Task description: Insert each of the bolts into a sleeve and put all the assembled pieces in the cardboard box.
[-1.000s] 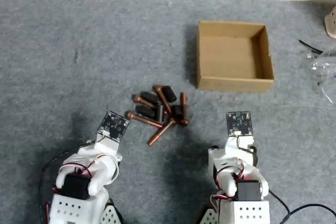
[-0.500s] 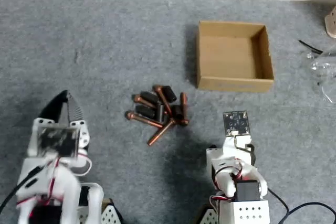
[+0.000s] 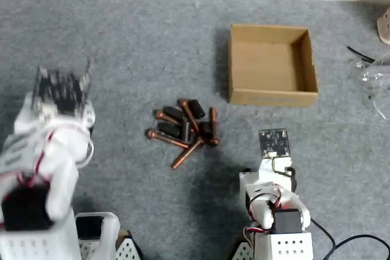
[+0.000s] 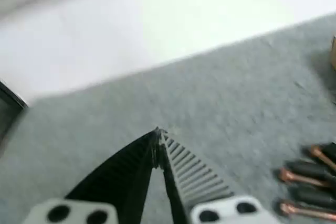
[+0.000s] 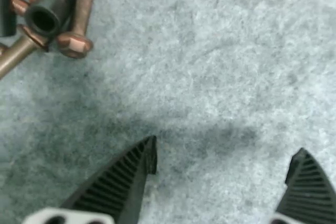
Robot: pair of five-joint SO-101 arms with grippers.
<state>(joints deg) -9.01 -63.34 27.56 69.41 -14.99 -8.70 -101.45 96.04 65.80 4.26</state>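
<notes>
- So, the bolts point(image 3: 167, 139) and sleeves point(image 3: 173, 114) are all in one tangled heap on the carpet point(image 3: 122, 41). It's a bit ahead of the right gripper point(image 5: 226, 156) and off to its left, near but not touching. The cardboard box point(image 3: 271, 65) sits farther out ahead of that gripper, well apart. Nothing looks paired up yet.

- Yeah. The right gripper's fingers are spread wide over bare carpet. The left gripper point(image 4: 159, 136) is pressed together, pinching nothing, with the heap well off to its right.

- My worry is that everything overlaps. Pinching one bolt probably drags its neighbours along, and those round sleeves could roll or squirt out of the jaws.

- Also, if the left one goes in closed like that, it'll just shove the heap around.
</notes>
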